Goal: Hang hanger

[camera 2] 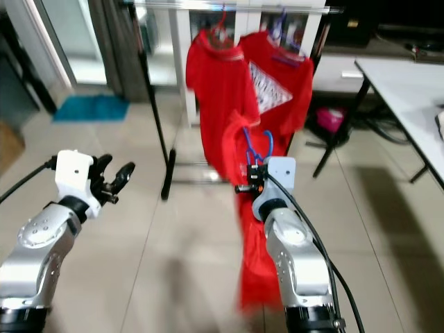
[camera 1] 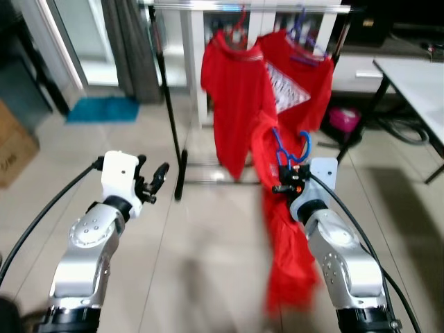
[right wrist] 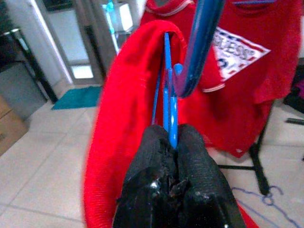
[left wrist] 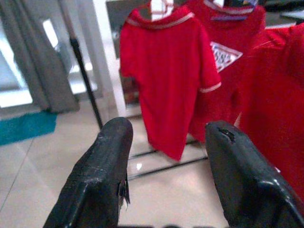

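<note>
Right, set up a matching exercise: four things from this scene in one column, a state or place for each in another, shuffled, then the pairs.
Things
1. left gripper
2. right gripper
3. blue hanger
4. clothes rail

States
A. carries two hung red shirts
B. open, holding nothing
C. clamped in black fingers, red shirt draped on it
D. shut on a hanger

Pairs: 1-B, 2-D, 3-C, 4-A

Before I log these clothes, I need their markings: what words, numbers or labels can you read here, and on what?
"...LESS" in blue capitals, its start hidden behind the front hung shirt's sleeve: on the white chest print of the rear red shirt on the rail.
"88" or like digits, blurred: the same print in the left wrist view.
Held red shirt and front hung red shirt: no text seen.
</note>
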Robot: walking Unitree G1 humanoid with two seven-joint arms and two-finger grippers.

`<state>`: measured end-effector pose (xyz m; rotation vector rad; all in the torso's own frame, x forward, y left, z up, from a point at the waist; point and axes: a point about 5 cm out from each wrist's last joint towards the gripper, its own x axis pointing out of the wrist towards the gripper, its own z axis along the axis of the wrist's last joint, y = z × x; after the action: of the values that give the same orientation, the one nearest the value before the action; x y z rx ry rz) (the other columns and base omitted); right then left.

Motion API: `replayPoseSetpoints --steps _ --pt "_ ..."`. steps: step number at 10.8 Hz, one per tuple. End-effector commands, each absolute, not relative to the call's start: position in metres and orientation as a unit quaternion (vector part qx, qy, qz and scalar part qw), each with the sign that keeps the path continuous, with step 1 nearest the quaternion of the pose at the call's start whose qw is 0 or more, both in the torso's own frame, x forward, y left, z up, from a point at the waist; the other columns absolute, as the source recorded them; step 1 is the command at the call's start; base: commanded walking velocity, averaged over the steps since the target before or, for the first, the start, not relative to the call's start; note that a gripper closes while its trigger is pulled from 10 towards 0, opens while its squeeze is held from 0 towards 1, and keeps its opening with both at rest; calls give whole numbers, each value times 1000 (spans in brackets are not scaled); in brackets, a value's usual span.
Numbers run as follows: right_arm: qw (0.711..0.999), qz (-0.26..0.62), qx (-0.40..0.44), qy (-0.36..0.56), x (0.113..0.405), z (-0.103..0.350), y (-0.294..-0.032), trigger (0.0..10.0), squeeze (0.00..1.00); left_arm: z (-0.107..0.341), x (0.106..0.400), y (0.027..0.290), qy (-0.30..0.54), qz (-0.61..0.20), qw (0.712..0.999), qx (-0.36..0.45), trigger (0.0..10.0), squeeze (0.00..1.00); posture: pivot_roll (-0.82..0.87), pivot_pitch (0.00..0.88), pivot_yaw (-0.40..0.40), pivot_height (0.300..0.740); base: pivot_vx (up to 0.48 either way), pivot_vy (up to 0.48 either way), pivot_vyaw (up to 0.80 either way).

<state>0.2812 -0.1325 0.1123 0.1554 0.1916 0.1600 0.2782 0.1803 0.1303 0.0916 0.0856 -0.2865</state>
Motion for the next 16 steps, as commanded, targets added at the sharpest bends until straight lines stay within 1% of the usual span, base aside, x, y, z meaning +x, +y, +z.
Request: replayPoseSetpoints --steps 1,3,5,8,9,12,13,16 --pt "990 72 85 81 283 118 -136 10000 0 133 280 173 38 -158 985 54 10000 0 -57 0 10 740 446 0 0" --pt "991 77 79 80 284 119 -135 10000 0 134 281 172 37 -158 985 52 10000 0 -59 0 10 740 441 0 0" --pt "992 83 45 78 285 120 -135 10000 0 135 282 171 34 -157 986 53 10000 0 -53 0 -4 740 444 0 0" --pt "989 109 53 88 285 117 -127 10000 0 137 280 170 29 -156 986 50 10000 0 -46 0 -20 740 444 0 0" --pt "990 110 28 89 286 117 -128 10000 0 137 280 169 28 -157 986 52 10000 0 -46 0 -24 740 446 0 0" --pt "989 114 15 95 285 116 -129 10000 0 136 279 168 30 -157 986 53 10000 0 -52 0 -30 740 446 0 706" --pt "989 108 34 96 284 115 -131 10000 0 135 278 167 32 -157 986 52 10000 0 -52 0 -30 740 450 0 0" --pt "990 105 29 89 286 118 -130 10000 0 134 276 165 38 -179 981 57 10000 0 -46 0 -31 740 446 0 0"
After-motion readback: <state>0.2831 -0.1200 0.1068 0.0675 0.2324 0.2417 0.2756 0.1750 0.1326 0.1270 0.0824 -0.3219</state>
